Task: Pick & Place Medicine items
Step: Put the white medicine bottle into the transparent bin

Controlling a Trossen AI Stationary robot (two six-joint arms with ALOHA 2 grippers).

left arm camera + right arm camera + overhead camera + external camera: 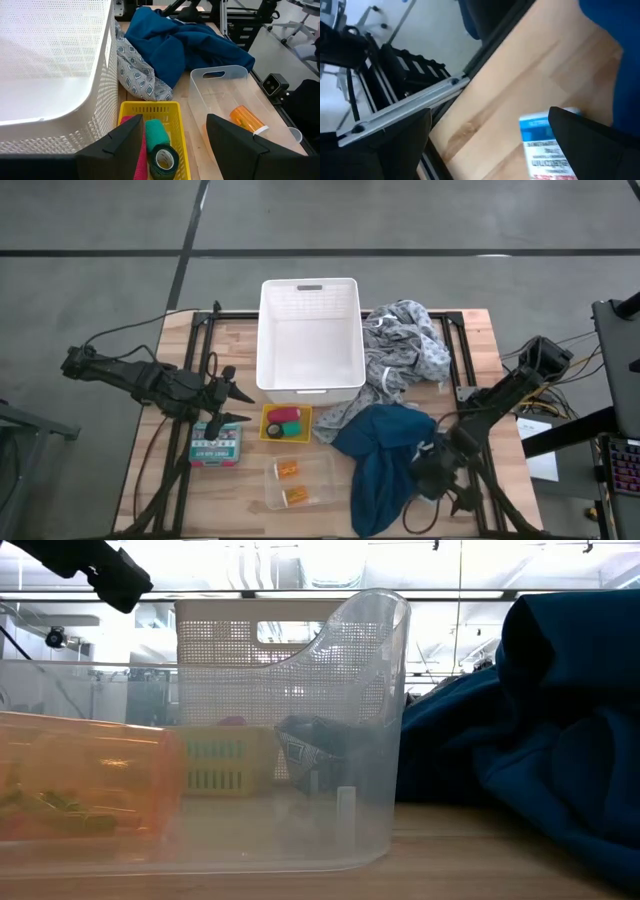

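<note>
My left gripper (243, 406) is open, just left of a yellow basket (270, 412) that holds a pink-red cylinder (131, 145) and a dark green roll (161, 150). In the left wrist view my left gripper (175, 120) stands over that basket. A white and teal labelled box (216, 443) lies flat on the table under the left gripper. Two orange pill bottles (289, 469) (295, 496) lie in a clear bin (325, 480). My right gripper (490, 112) is open, low at the table's near right, by the teal-blue cloth (385, 455). A white item with a blue label (540, 145) lies on the wood beside one finger. My right gripper has one finger (590, 145) in front of the white labelled item's edge (547, 150). I cannot tell whether it touches the item, which lies flat on the table.
A large white basket (268, 340) stands at the table's far middle. A grey patterned cloth (405, 355) lies to its right, running into the teal-blue cloth. Black frame rails (405, 107) run along the table's edges. Bare wood shows at the near left.
</note>
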